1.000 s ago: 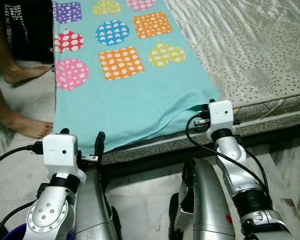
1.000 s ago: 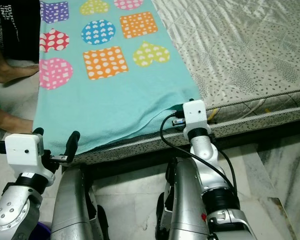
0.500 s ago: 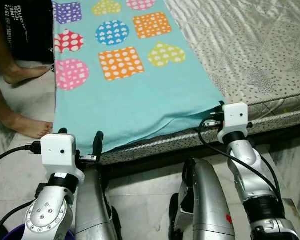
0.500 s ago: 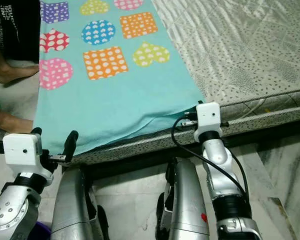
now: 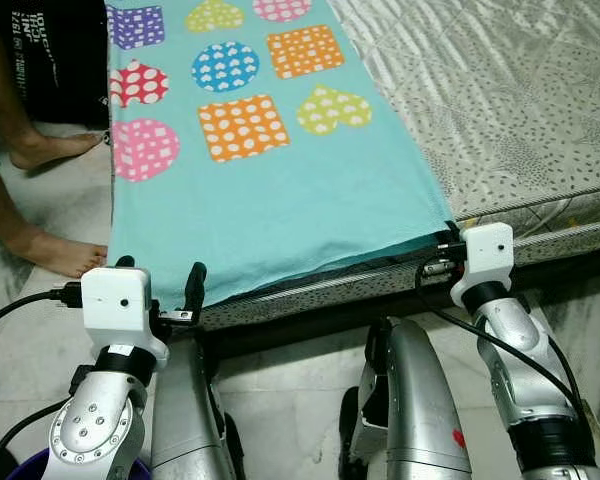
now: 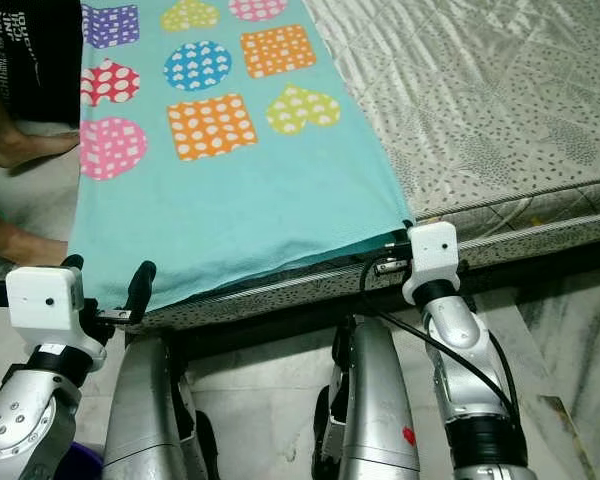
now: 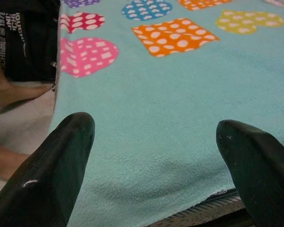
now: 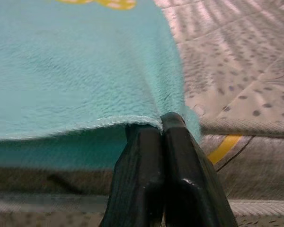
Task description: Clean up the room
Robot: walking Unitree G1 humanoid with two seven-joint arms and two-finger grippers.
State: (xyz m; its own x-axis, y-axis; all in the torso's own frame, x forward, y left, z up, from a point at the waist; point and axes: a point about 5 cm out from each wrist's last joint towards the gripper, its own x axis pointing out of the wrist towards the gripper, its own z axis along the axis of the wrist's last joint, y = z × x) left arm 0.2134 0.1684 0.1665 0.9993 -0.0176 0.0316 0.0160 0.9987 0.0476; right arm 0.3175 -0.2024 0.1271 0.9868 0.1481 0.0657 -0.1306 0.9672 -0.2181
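Beside bed point(image 5: 540, 110), right hand point(image 8: 162, 124) pinching blanket point(image 5: 270, 200) corner, left hand point(image 7: 154, 142) spread, person's feet point(image 5: 55, 250) nearby

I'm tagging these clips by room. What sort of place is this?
Most likely a bedroom in a home. A mattress in a dotted grey cover lies low over a marble floor, with a turquoise fleece blanket spread across it, and a person's bare feet stand beside the bed.

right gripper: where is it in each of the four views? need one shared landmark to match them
Left eye view: right gripper, lower right, at the teal blanket's near corner.
Right eye view: lower right, same corner.
Left wrist view: not in it.
Right wrist view: bottom centre, fingers shut on the blanket's edge.
Shared landmark: the blanket's near edge.
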